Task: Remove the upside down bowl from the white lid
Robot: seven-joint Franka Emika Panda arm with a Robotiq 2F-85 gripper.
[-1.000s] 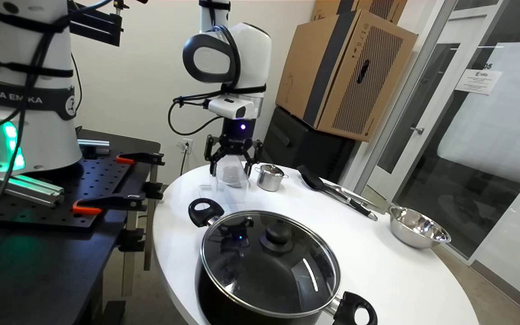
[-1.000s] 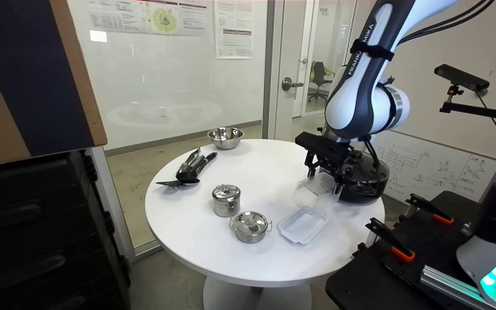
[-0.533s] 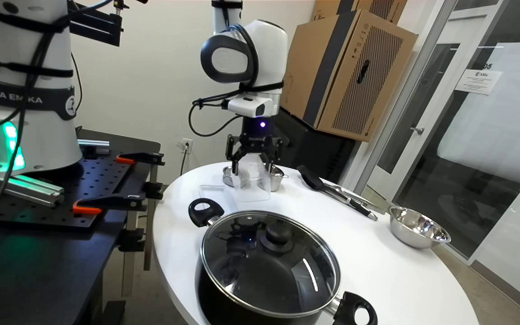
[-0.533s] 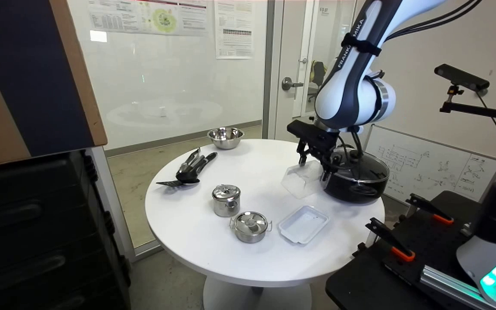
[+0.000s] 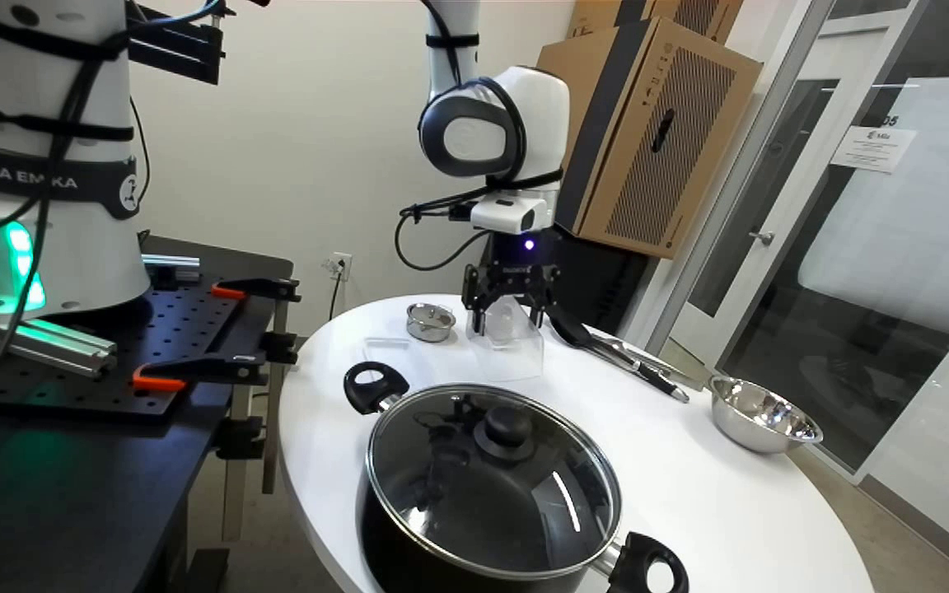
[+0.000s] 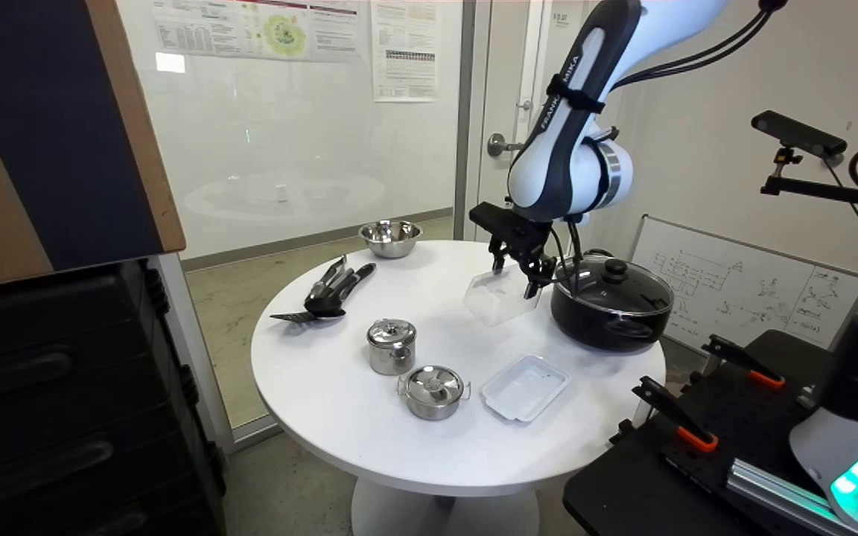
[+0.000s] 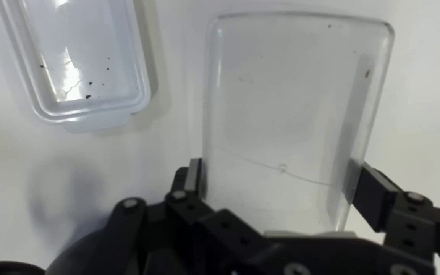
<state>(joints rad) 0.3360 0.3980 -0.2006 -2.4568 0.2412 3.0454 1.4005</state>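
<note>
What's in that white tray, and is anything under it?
Tiny dark specks show in the tray. It sits on the table, so whatever might be underneath is covered; I can't tell.

Desk (image 6: 429, 454) is plain white. Hand (image 7: 283, 179) is black, fingertips (image 7: 193, 175) edged grey. Clear bowl (image 7: 292, 95) between them: see-through, few dark specks. Edges as in an exterior view: towards near-right edge, lid (image 6: 526, 388) is milky white, dark specks; right edge, pot (image 6: 582, 320) is black, smoky silver-rimmed glass cover (image 6: 634, 298); far edge, steel bowl (image 6: 390, 244) is shiny silver; left edge, utensils (image 6: 325, 305) are black plus silver. Carton (image 5: 689, 156) is brown, dark-striped, hatched one side.
</note>
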